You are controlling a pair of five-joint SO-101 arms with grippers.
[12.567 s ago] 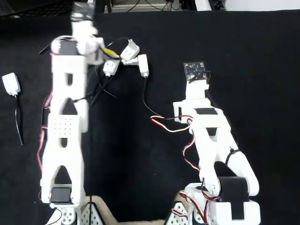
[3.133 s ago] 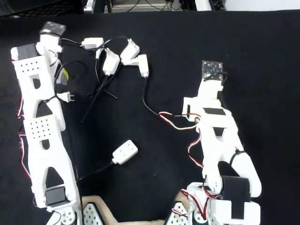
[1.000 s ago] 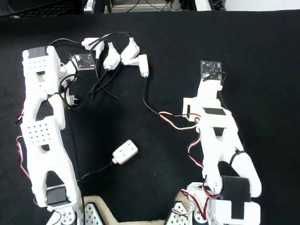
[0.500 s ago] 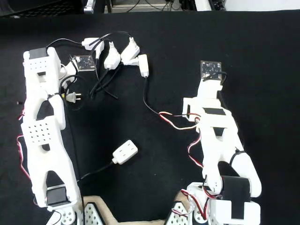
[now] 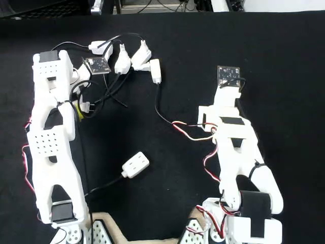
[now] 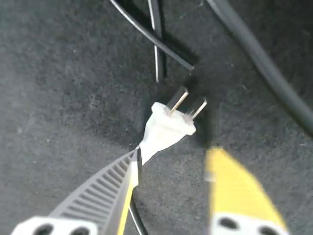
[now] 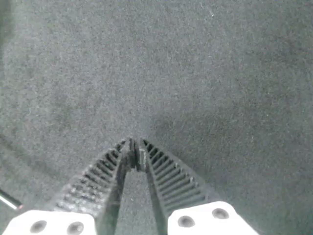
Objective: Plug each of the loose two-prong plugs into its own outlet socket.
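Plug (image 6: 168, 128) first: it is white and lies flat on the black table (image 6: 58, 88). Its two metal prongs (image 6: 188, 100) point to the right, toward some thin black wires (image 6: 156, 44). My left gripper (image 6: 173, 152) is down around it with the fingers spread wide. The grey finger (image 6: 105, 188) is just at the cord end of the plug, and the yellow finger (image 6: 234, 191) is on the other side with a gap. I am not pinching it yet. To do this well, I think I should slide right a bit so both fingers sit on the fat white part, not the cord. Then I should squeeze slowly so the plug does not spin, and keep the wires out of the pinch. The white outlet (image 5: 135, 164) lies well apart, nearer my base. My right gripper (image 7: 134, 154) has its fingers pressed together over bare table.
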